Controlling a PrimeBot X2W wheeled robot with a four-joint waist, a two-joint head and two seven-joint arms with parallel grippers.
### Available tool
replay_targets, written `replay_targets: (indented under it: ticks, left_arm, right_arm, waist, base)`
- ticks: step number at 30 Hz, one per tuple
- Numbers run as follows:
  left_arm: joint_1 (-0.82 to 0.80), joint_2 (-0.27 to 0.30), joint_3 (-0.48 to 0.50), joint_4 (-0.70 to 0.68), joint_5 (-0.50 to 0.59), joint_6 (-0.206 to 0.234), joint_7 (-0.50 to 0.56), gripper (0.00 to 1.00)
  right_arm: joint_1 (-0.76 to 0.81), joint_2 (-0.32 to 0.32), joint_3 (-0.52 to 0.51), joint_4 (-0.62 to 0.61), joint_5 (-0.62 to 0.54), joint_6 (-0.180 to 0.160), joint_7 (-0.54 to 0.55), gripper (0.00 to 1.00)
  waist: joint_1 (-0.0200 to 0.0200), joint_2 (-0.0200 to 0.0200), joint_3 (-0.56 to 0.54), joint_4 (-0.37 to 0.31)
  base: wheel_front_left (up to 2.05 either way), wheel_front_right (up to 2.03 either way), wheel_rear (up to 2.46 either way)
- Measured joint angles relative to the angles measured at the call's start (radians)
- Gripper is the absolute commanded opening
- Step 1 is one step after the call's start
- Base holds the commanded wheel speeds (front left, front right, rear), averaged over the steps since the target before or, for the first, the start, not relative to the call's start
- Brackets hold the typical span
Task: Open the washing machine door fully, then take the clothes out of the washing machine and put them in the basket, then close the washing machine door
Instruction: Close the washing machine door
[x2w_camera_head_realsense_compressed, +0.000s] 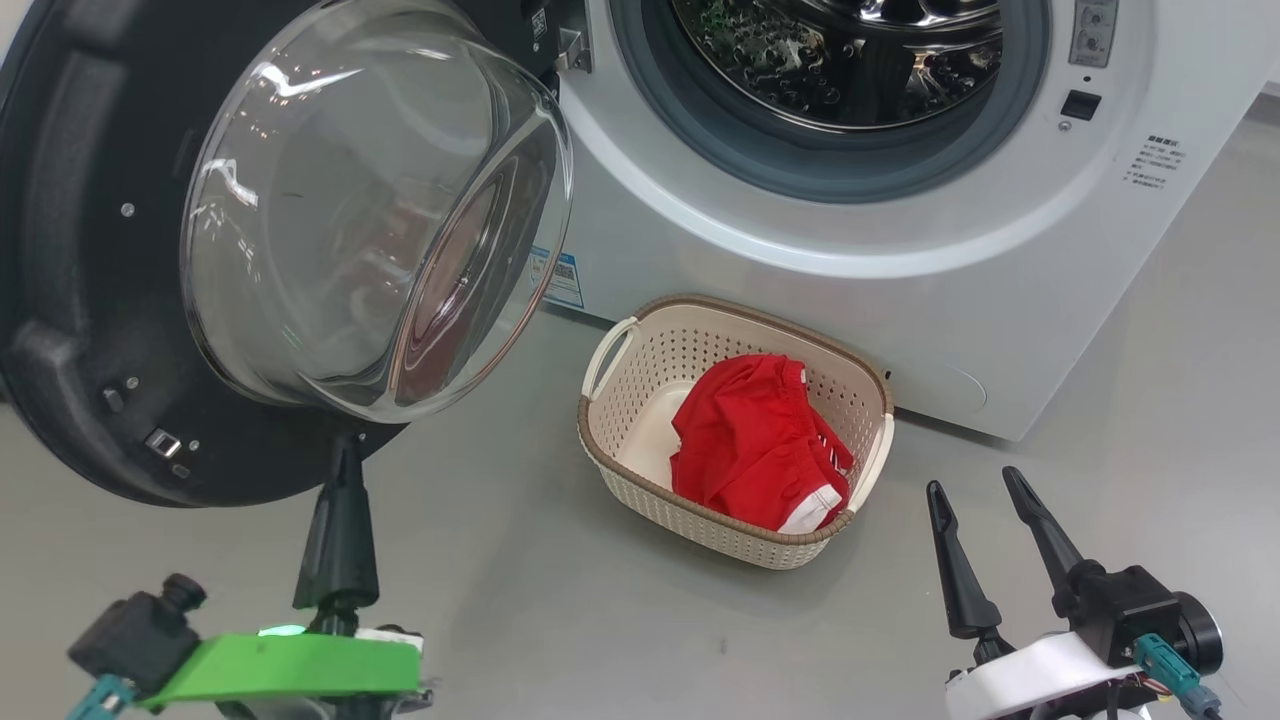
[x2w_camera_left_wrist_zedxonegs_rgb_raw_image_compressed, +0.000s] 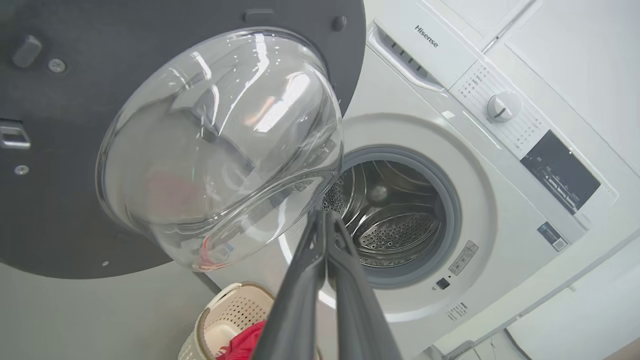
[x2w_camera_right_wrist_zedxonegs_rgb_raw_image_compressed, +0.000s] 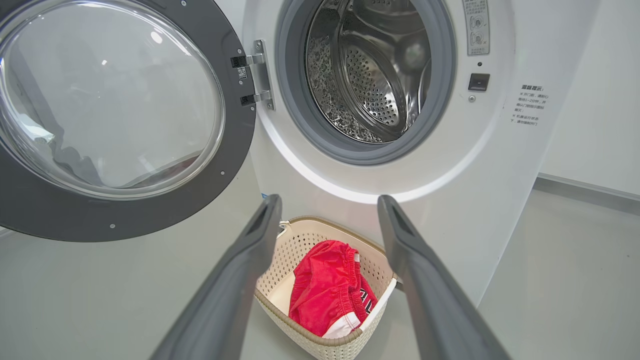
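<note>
Plainly the washing machine door (x2w_camera_head_realsense_compressed: 90, 300) stands swung wide. The left wrist view adds the control dial (x2w_camera_left_wrist_zedxonegs_rgb_raw_image_compressed: 504, 106) above the drum (x2w_camera_left_wrist_zedxonegs_rgb_raw_image_compressed: 395, 220); the right wrist view gives the door hinge (x2w_camera_right_wrist_zedxonegs_rgb_raw_image_compressed: 257, 75). Red clothes (x2w_camera_head_realsense_compressed: 755, 445) lie in the basket (x2w_camera_head_realsense_compressed: 640, 500), just before the washing machine (x2w_camera_head_realsense_compressed: 800, 290). The left claw (x2w_camera_head_realsense_compressed: 345, 450), clenched on nothing, points at the door's lower rim, left of the basket; the right claw (x2w_camera_head_realsense_compressed: 970, 480), released, sits just right of it.

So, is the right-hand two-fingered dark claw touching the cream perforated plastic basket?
Apart: head view shows bare grey floor between the right gripper and the basket.
</note>
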Motion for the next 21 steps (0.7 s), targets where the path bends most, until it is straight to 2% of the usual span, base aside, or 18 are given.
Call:
replay_targets:
  ticks: [3,6,11,14,21]
  left_arm:
    - [-0.002,0.0,0.029,-0.05,-0.166,-0.027,0.0,0.0]
    - [-0.018,-0.001,0.077,-0.086,-0.254,-0.046,-0.003,0.0]
    - [-0.041,-0.002,0.197,-0.143,-0.322,-0.076,-0.004,0.0]
    - [-0.066,-0.003,0.322,-0.174,-0.355,-0.09,-0.008,0.0]
    - [-0.099,-0.005,0.499,-0.174,-0.373,-0.093,-0.009,0.0]
  right_arm:
    - [0.0,0.0,-0.001,0.0,0.0,0.0,0.0,1.0]
    - [0.0,0.0,-0.002,-0.001,0.0,0.0,0.0,1.0]
    - [-0.001,-0.001,-0.006,-0.003,0.0,0.0,0.0,1.0]
    - [-0.001,-0.002,-0.008,-0.008,-0.002,0.0,0.0,1.0]
    - [-0.002,-0.009,-0.012,-0.02,-0.008,-0.001,0.0,1.0]
  waist:
    - [0.0,0.0,0.002,0.0]
    - [0.0,0.0,0.004,0.0]
    - [0.0,0.0,0.009,0.003]
    - [0.0,0.0,0.016,0.006]
    - [0.0,0.0,0.036,0.014]
  base:
    - [0.0,0.0,0.0]
    - [0.0,0.0,0.0]
    - [0.0,0.0,0.0]
    - [0.0,0.0,0.0]
    - [0.0,0.0,0.0]
